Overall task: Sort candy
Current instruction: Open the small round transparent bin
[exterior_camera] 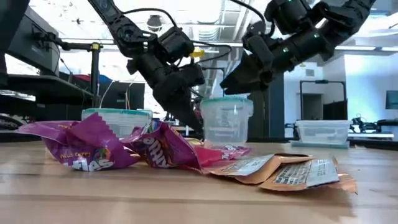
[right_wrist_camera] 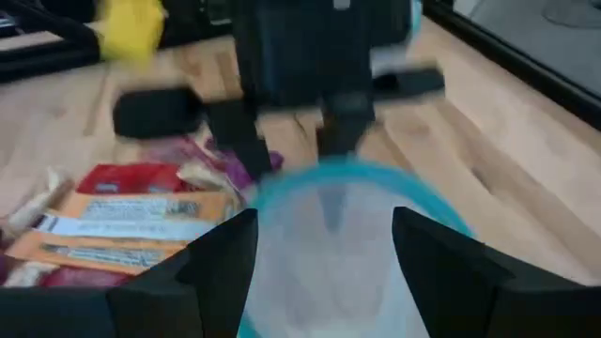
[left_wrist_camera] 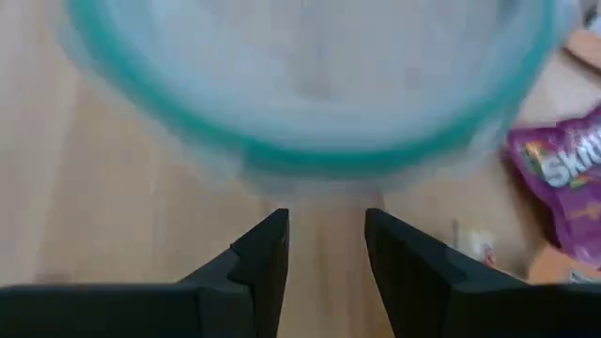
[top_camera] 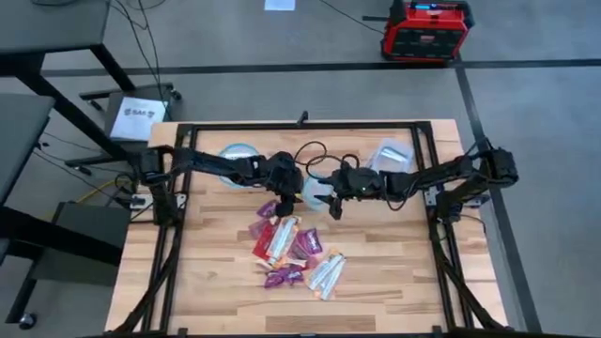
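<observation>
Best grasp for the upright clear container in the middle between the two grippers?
Probably the container by its outside, one finger on each side, from above. It stands upright and closed with a teal-rimmed lid. The left gripper and right gripper, both open, already flank it.

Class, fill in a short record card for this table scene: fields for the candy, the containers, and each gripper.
candy: heap of wrapped sweets on the table's middle, none in a container
containers: one clear container between the grippers; another behind the left arm; a third far right
left gripper: jaws open, facing the middle container
right gripper: jaws open, at the same container
</observation>
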`<state>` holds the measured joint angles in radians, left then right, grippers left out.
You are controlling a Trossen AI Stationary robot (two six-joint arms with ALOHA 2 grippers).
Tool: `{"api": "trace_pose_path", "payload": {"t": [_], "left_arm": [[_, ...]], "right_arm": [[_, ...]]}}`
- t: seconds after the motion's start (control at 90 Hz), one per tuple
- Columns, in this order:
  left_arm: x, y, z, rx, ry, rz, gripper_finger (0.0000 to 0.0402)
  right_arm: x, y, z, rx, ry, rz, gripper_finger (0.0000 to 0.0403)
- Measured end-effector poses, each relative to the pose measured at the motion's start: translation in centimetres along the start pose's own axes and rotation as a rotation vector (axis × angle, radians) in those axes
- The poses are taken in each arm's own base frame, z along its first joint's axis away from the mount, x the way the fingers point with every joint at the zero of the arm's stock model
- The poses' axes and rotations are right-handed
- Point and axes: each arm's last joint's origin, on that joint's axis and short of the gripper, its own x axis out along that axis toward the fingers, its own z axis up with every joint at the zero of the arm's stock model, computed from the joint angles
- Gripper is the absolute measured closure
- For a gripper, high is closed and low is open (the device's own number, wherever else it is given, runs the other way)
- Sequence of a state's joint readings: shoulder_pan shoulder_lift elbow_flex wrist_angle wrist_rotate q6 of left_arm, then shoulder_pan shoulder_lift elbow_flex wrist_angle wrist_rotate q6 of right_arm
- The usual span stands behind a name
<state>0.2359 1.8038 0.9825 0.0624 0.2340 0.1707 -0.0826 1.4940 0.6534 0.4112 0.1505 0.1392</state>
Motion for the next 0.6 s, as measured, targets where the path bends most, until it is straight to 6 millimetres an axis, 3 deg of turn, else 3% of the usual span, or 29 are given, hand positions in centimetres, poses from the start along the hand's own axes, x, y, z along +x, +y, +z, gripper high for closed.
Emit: {"api": "trace_pose_path", "payload": {"t": [0.111, 0.244, 0.411, 0.5, 0.6], "left_arm": [[-0.9, -0.2, 0.2, -0.012, 0.026, 0.004, 0.0274], [-3.6, -0.4, 1.6, -0.035, 0.044, 0.05, 0.0274], [-6.7, -0.8, 5.1, 0.015, -0.198, 0.089, 0.0274], [-6.7, -0.6, 6.4, 0.018, -0.335, 0.092, 0.0274], [-5.2, -0.3, 6.6, 0.009, -0.409, 0.048, 0.0274]], "right_arm": [[-0.4, 0.0, 0.3, -0.015, -0.004, -0.001, 0.0171], [-1.6, 0.4, 0.8, -0.025, 0.009, 0.012, 0.0171], [-4.0, 0.9, 1.3, -0.028, 0.002, 0.026, 0.0171], [-5.3, 0.9, 0.2, -0.003, -0.011, 0.0, 0.0171], [-6.3, 0.5, -2.2, 0.066, -0.04, -0.013, 0.0171]]}}
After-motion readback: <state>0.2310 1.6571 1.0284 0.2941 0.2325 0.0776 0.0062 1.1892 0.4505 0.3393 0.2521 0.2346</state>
